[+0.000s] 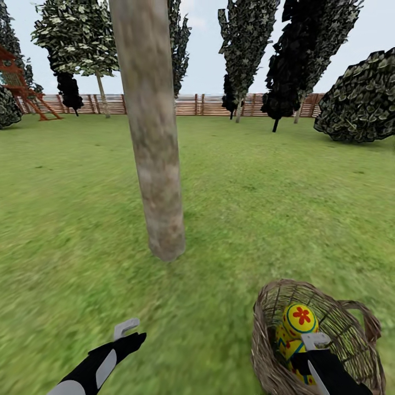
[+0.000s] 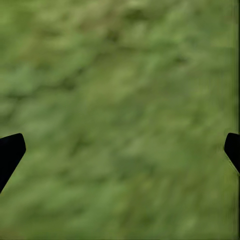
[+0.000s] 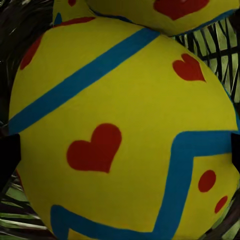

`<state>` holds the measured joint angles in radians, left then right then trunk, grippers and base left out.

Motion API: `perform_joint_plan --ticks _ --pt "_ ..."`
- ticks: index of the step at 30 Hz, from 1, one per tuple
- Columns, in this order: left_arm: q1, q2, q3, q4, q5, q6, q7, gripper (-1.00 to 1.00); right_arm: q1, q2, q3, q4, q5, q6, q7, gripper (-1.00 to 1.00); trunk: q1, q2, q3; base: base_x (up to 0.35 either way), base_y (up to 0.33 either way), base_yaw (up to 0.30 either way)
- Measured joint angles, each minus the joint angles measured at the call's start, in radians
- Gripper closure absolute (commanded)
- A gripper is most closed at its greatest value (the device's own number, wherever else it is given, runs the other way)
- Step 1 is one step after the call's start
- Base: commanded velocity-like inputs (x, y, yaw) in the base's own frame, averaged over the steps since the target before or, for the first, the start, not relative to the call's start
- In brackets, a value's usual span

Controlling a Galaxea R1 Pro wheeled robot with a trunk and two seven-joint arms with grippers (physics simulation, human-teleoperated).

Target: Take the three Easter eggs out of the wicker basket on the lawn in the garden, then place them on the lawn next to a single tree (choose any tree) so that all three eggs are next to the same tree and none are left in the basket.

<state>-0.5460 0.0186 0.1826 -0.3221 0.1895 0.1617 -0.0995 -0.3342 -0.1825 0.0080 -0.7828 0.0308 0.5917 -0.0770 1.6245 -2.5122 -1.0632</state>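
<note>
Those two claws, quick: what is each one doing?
Left gripper: open, empty, over the lawn.
Right gripper: open, fingers either side of an egg in the basket.

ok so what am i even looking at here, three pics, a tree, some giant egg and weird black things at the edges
These are a simulator's renders of a two-armed robot in a garden. The big picture is from its head camera: a tree trunk stands on the lawn, and a wicker basket with patterned Easter eggs sits at lower right. The left gripper hangs over bare grass; the right gripper reaches into the basket.

The other two pictures come from cameras on the wrists. The black shapes are fingertips. The left wrist view shows open fingers over grass. The right wrist view shows one egg very close between its fingertips; whether they grip it is not clear.
</note>
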Motion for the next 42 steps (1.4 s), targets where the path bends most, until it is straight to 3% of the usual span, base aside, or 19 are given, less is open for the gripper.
perform_joint_plan --ticks 7,11,20,42 --pt "0.0 -0.005 0.0 0.0 0.0 -0.001 -0.001 -1.0 0.0 0.0 0.0 0.002 0.001 0.0 0.0 1.0 0.0 0.0 0.004 0.0 0.0 0.0" --pt "0.0 -0.004 0.0 0.0 -0.001 0.001 -0.002 -1.0 0.0 0.001 0.0 0.006 0.002 -0.001 -0.001 1.0 0.001 -0.001 -0.011 0.0 0.0 0.0" --pt "0.0 -0.006 0.0 0.0 0.0 0.001 -0.002 -1.0 0.0 0.002 0.0 0.008 0.002 -0.001 -0.001 1.0 0.001 -0.001 -0.012 0.0 0.0 0.0" --pt "0.0 -0.017 0.0 0.001 -0.002 0.001 0.001 -1.0 0.0 0.002 0.0 0.008 0.001 -0.001 -0.001 1.0 -0.008 0.004 0.07 0.0 0.0 0.0"
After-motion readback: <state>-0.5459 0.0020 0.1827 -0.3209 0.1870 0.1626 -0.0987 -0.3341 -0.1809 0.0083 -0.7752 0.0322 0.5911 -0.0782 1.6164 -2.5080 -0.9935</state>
